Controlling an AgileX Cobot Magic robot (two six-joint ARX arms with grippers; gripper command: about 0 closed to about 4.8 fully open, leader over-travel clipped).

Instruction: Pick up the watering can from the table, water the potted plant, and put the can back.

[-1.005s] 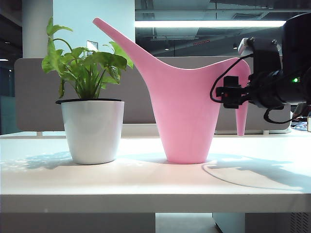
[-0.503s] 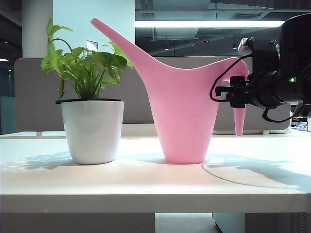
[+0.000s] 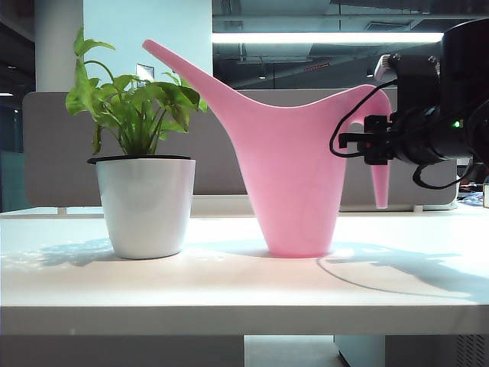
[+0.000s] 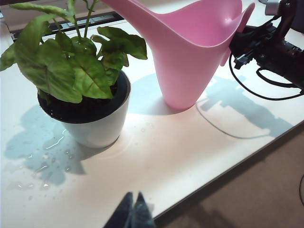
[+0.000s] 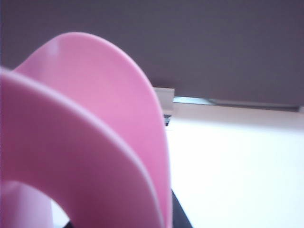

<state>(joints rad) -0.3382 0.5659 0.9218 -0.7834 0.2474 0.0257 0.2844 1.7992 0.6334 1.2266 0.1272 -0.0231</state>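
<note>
Three cameras are covering one table [image 3: 229, 290] from the front, above, and close in.

The exterior view is looking level across the front edge. The left wrist view is looking down from the near side, sharing the potted plant [image 4: 80, 80] and watering can [image 4: 190, 52]. The right wrist view is pressing close against the can's handle, at its 9 o'clock.

The watering can [image 3: 294, 183] is tall, smooth and pink. It stands upright on the white table [image 3: 229, 287], about in the middle between the left and right edges. Its body gets narrower toward the base. The long thin spout goes up slanted to the left, above the leaves of the potted plant [image 3: 144, 172]. The arched handle hangs down on the right side. The plant stands just beside the can, nearer the left edge: bright green leaves in a glossy white round pot with black rim. Some water drops lie on the table by the pot.
</note>
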